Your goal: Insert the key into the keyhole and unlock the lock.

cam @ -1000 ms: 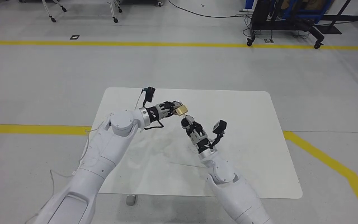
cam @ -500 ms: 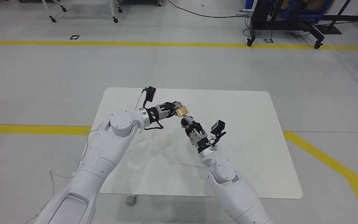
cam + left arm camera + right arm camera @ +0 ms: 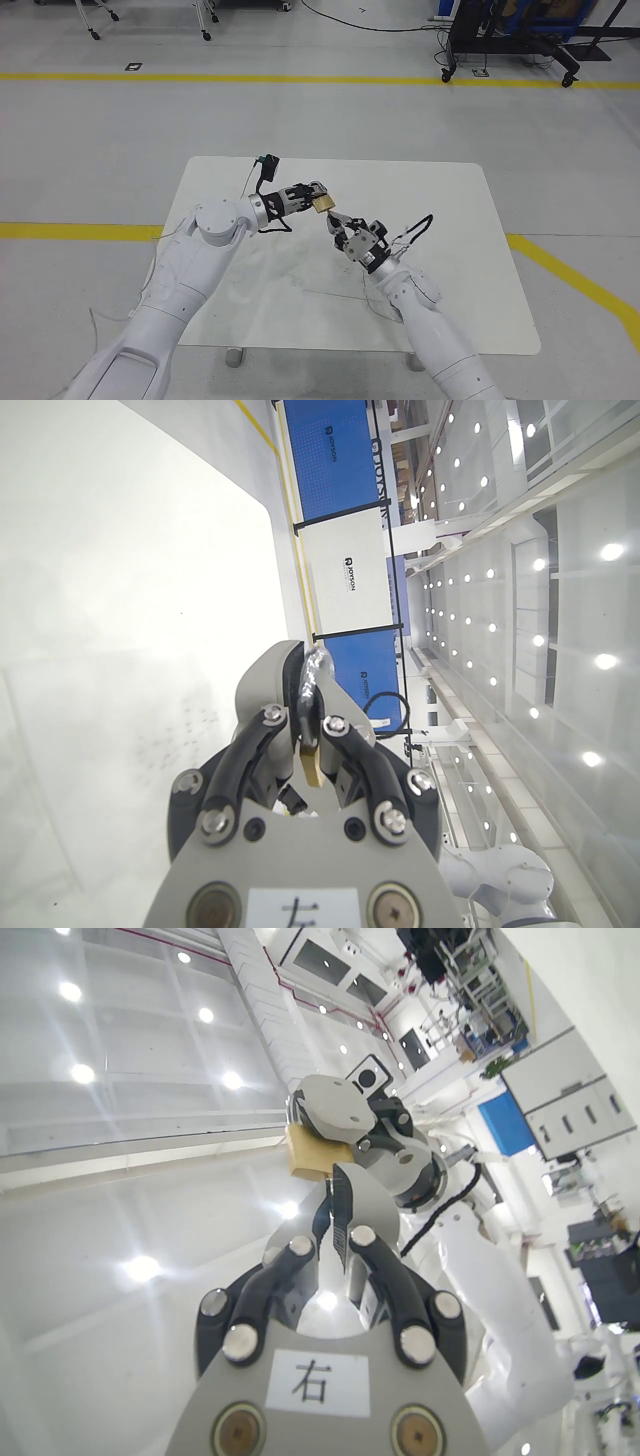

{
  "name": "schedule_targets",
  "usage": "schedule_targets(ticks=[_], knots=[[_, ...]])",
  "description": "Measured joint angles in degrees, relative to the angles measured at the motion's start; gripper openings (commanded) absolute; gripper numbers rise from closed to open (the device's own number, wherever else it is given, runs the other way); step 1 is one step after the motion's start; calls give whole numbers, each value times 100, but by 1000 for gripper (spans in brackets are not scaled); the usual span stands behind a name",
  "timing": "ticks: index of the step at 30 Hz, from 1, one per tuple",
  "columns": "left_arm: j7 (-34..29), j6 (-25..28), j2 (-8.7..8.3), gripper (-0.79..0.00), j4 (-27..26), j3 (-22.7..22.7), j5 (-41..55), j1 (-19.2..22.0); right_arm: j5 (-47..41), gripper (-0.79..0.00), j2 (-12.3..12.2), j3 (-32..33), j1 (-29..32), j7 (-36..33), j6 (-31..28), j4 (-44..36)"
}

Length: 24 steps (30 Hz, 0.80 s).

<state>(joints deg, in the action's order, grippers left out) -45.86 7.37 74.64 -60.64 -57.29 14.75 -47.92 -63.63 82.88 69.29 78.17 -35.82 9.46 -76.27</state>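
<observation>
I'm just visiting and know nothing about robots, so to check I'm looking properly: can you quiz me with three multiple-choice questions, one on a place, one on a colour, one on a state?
1. Where is the small brass-yellow metal padlock relative to the white rectangular table?
A) lying flat on it
B) held in the air above it
C) underneath it

2. What colour are the painted floor stripes?
A) yellow
B) red
C) green

3. The left gripper is:
A) wide open
B) shut on the padlock
C) resting on the table

Answers:
1 B, the padlock sits in the left gripper, off the tabletop.
2 A, the stripes read yellow.
3 B, it clamps the padlock.
</observation>
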Motion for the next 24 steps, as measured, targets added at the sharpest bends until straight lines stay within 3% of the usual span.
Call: schedule_targets(ticks=[2, 6, 16, 18, 22, 24], knots=[[10, 10, -3, -785, -18, -12, -20, -14, -403, -785, -23, 83, -125, -320, 638, 194], [30, 34, -5, -785, -56, -31, -38, -45, -747, -785, -45, 168, -314, -565, 1235, 493], [52, 10, -9, -785, -108, -85, -50, -95, -429, -785, -60, 150, -307, -472, 574, 479], [56, -12, -8, -785, -111, -92, -50, -98, -254, -708, -69, 155, -256, -349, 341, 375], [72, -59, -4, -785, -109, -99, -46, -101, 142, -468, -83, 136, -118, -133, -145, 141], [110, -134, 0, -785, -88, -102, -48, -96, 364, -428, -89, 117, -42, 19, -383, 28]])
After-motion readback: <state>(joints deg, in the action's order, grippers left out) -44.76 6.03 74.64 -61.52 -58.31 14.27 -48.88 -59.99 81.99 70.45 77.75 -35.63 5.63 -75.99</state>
